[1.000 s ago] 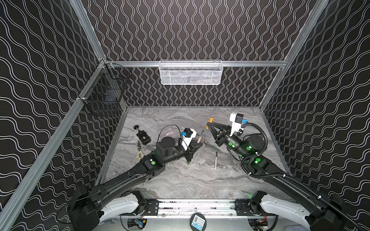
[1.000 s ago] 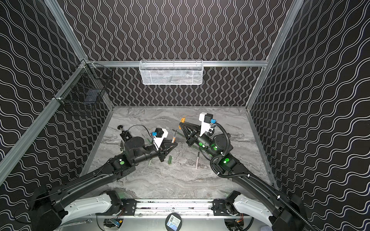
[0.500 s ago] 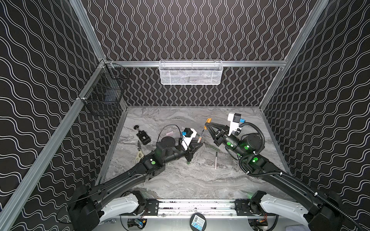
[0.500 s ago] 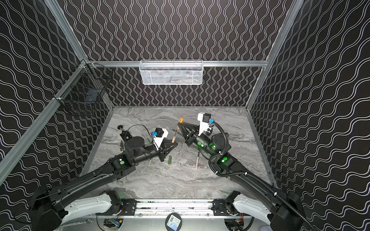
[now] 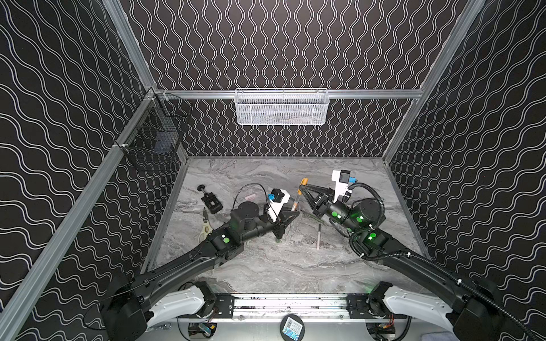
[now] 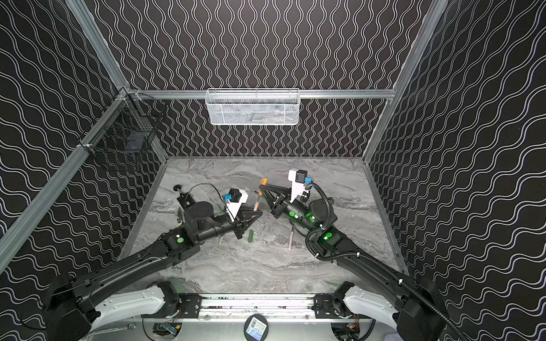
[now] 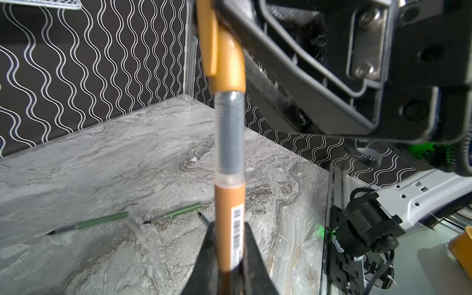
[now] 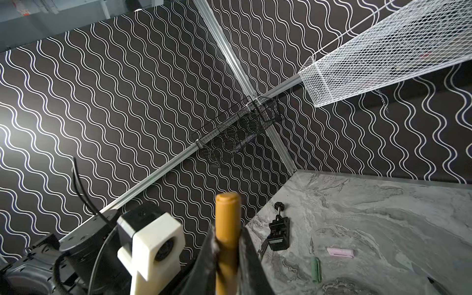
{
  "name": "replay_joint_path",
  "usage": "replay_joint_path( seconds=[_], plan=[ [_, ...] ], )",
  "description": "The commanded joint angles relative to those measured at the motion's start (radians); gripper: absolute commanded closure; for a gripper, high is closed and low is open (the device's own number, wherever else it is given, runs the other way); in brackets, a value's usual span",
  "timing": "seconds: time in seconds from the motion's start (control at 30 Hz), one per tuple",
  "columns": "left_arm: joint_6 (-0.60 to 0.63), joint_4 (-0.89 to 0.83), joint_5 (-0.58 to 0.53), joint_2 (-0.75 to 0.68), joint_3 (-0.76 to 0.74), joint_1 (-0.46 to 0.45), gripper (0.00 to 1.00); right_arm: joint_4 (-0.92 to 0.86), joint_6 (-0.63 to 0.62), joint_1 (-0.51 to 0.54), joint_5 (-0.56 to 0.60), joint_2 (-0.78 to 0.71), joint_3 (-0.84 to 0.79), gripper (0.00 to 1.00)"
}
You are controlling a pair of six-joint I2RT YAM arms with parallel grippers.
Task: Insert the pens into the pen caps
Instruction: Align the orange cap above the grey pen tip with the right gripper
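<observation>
Seeing right fingers (image 8: 249, 265), clenched on gold cap (image 7: 227, 63), nudged toward 9 o'clock; cap now meets gold pen (image 7: 228, 212) clamped in left fingers (image 7: 205, 263). I judge it only partly mated.

Above table (image 7: 102, 166), cap (image 7: 229, 63) atop pen (image 7: 224, 204)

Noted open passage along near worktop (image 5: 280, 265) and far strip. Found far left blocked by vise (image 5: 211, 201) and cream-handled tool (image 5: 206, 230). Logged centre crowded: left pincer (image 5: 295, 211) on gold pen (image 7: 228, 204), right pincer (image 5: 302, 186) on gold cap (image 8: 227, 219), close together; pink pen (image 5: 318, 236) and green cap (image 6: 251, 236) lying just nearer.
</observation>
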Motion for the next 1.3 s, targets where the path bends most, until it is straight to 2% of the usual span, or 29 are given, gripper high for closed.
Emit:
replay_joint_path(
  seconds=[0.0, 0.5, 0.63, 0.73, 1.0, 1.1, 1.27],
  plan=[
    [-0.012, 0.062, 0.011, -0.002, 0.008, 0.002, 1.0, 0.023, 0.006, 0.007, -0.023, 0.007, -0.005, 0.92],
    [-0.083, 0.118, 0.056, -0.017, -0.003, 0.057, 1.0, 0.002, -0.068, 0.052, -0.006, 0.047, -0.011, 0.88],
    [-0.063, 0.103, 0.052, -0.014, 0.002, 0.057, 1.0, -0.081, -0.114, 0.072, -0.012, 0.055, 0.018, 0.8],
    [-0.051, 0.094, 0.049, -0.004, 0.007, 0.057, 1.0, -0.137, -0.122, 0.075, -0.017, 0.044, 0.046, 0.65],
    [-0.024, 0.113, 0.023, 0.0, -0.003, 0.057, 1.0, -0.289, -0.139, 0.074, -0.002, -0.001, 0.101, 0.35],
    [-0.003, 0.119, 0.003, -0.009, -0.011, 0.057, 1.0, -0.353, -0.146, 0.072, 0.004, -0.017, 0.104, 0.33],
    [0.021, 0.139, -0.016, -0.022, -0.028, 0.058, 1.0, -0.513, -0.249, 0.068, 0.043, -0.084, 0.143, 0.35]
  ],
)
